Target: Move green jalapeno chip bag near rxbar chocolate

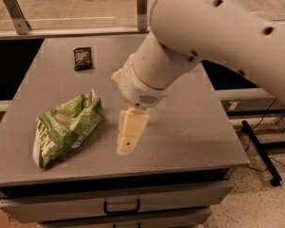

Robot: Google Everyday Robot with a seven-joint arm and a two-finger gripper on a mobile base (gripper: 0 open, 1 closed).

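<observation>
Hand [128, 144] beside green bag [66, 127], lettering perhaps white

The gripper [128, 142] hangs over the middle of the tabletop [194, 127], just right of the bag [66, 127]. Bare tabletop runs from the bag to the far-left bar [82, 58]. The bulky arm [204, 27] overhangs the right.
</observation>
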